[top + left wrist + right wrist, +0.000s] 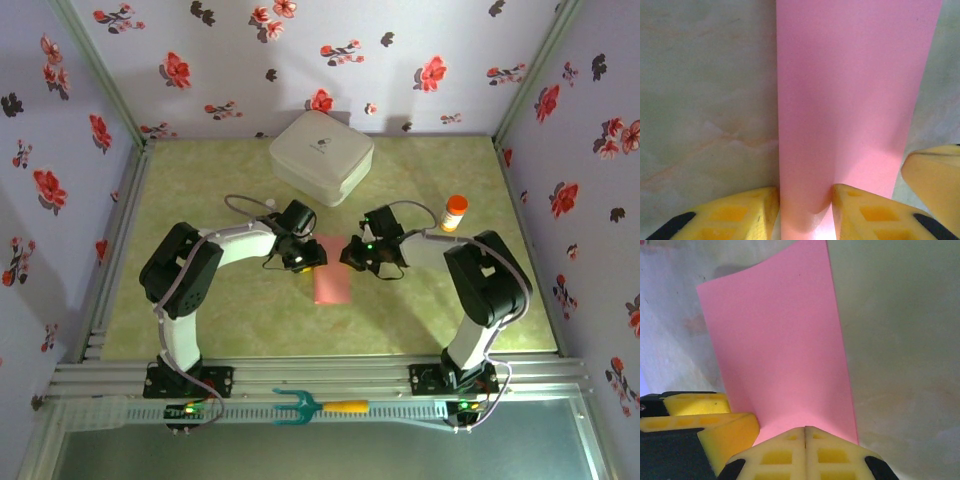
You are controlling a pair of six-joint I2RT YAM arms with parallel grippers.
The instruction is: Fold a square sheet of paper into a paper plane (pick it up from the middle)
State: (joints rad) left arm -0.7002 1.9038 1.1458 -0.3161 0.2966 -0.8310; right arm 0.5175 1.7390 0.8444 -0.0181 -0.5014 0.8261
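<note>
The square sheet of paper (332,285), a narrow pink strip from above, lies in the middle of the green table (220,310). The right gripper (805,430) is clamped tight on one edge. The left gripper (805,195) is still part open around its bowed end.

**Green marbled table (200,320) is carrying a sparse load**
A white rounded box (321,157) is sitting at the back, an orange-capped bottle (455,213) is standing to its right, and a pink sheet of paper (332,278) is lying mid-table.

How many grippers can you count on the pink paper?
2. The left gripper is still part open around the square sheet of paper from its left; the right gripper is shut on it from the right.
</note>
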